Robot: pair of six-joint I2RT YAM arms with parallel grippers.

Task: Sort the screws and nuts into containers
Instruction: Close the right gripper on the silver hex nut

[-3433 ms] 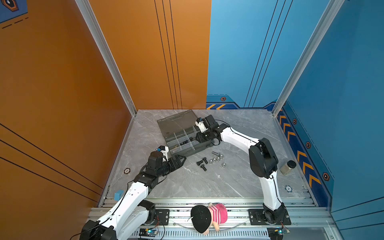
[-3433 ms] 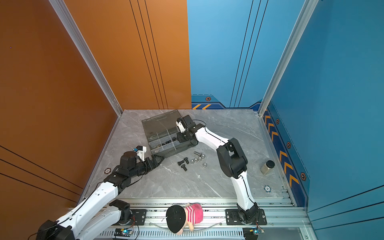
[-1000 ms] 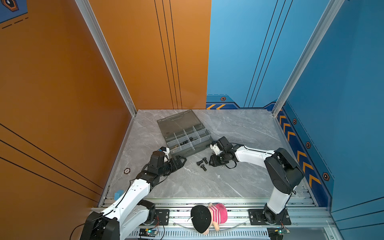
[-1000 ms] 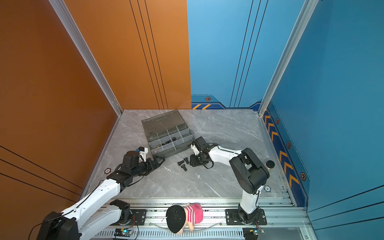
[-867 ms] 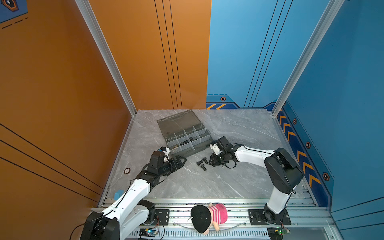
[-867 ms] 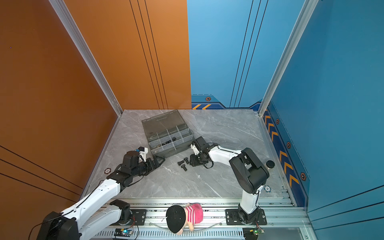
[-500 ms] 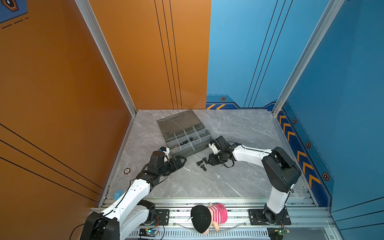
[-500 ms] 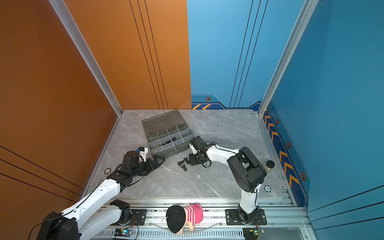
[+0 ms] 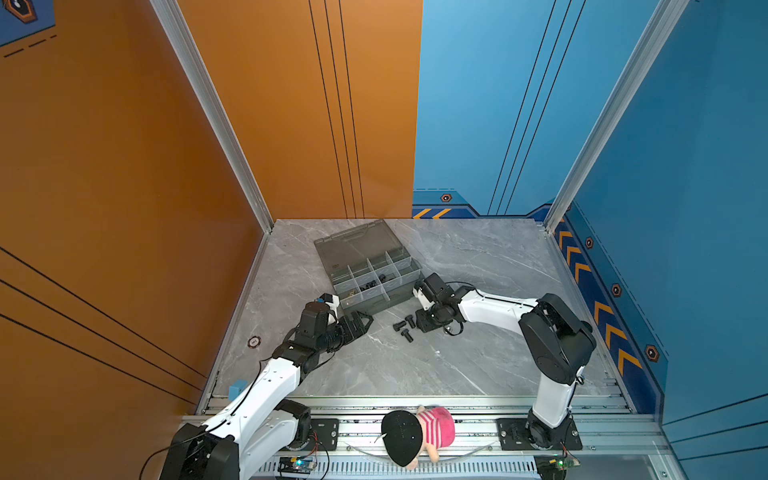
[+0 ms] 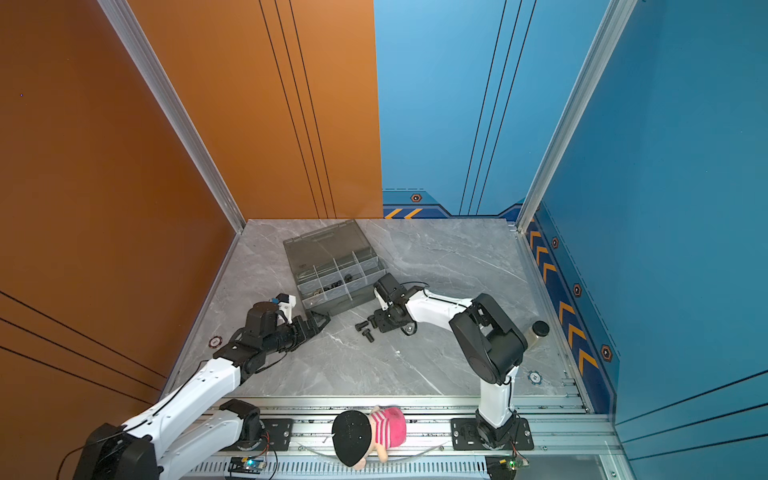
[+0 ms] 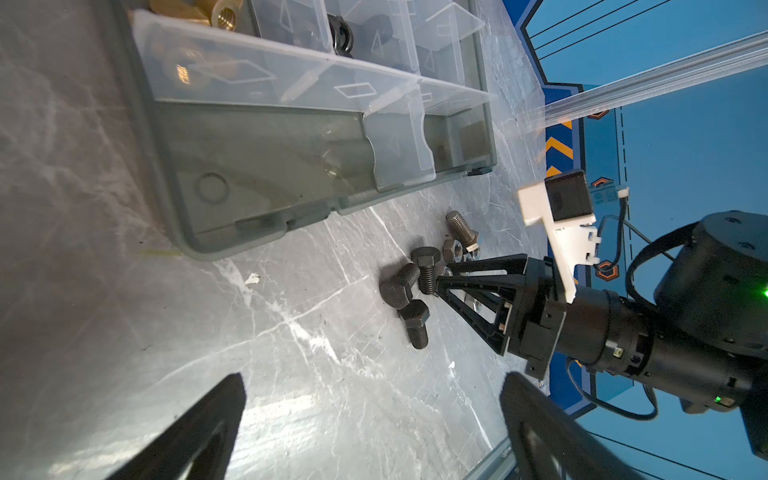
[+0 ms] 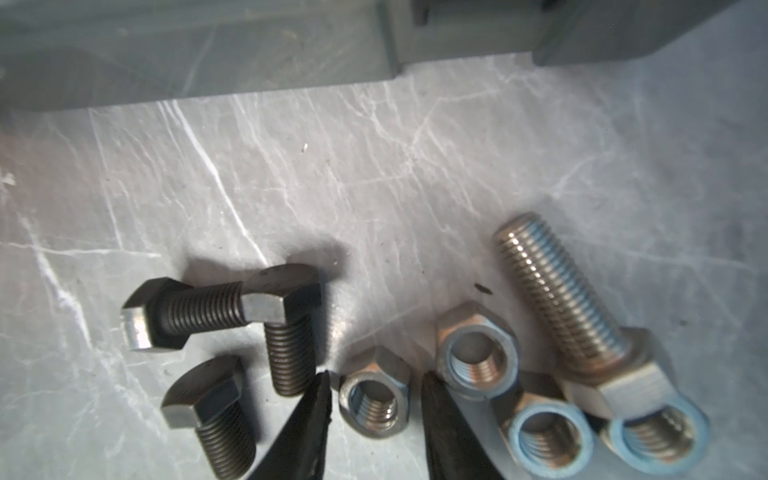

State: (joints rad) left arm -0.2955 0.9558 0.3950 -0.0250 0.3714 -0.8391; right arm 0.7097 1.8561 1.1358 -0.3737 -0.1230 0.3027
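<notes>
Orange panels on the left and blue panels on the right wall in a grey marble-patterned tabletop (image 9: 457, 365), bare and roomy at 6 o'clock. The white-and-black left arm (image 9: 270, 382) comes in from 7 o'clock, stretched low toward the centre. The left gripper (image 11: 374, 376) is spread to its widest and holds nothing, just short of the case's near corner. The white-and-black right arm (image 9: 494, 309) rises at 5 o'clock, folds at the elbow and runs level toward 9 o'clock, with the right gripper (image 12: 376, 376) tipped down onto the loose hardware at the centre.

A smoky grey translucent plastic organiser case (image 9: 376, 305) sits at 11 o'clock, lid laid open toward 12. Among its pale-divided cells (image 9: 376, 272), brass wing nuts (image 11: 195, 12) lie in a corner cell and black nuts (image 11: 340, 35) in the next. A round floor sticker (image 9: 254, 342) at 8 o'clock carries lettering too small to read.

Three black hex-head bolts (image 9: 403, 328) lie bunched at 9 o'clock of the right gripper. Its jaws stand partly apart astride one silver hex nut (image 12: 365, 370) lying flat — a slim gap shows on each side, nothing lifted. Three more silver hex nuts (image 12: 457, 332) crowd the head of a long silver bolt (image 12: 557, 291).
</notes>
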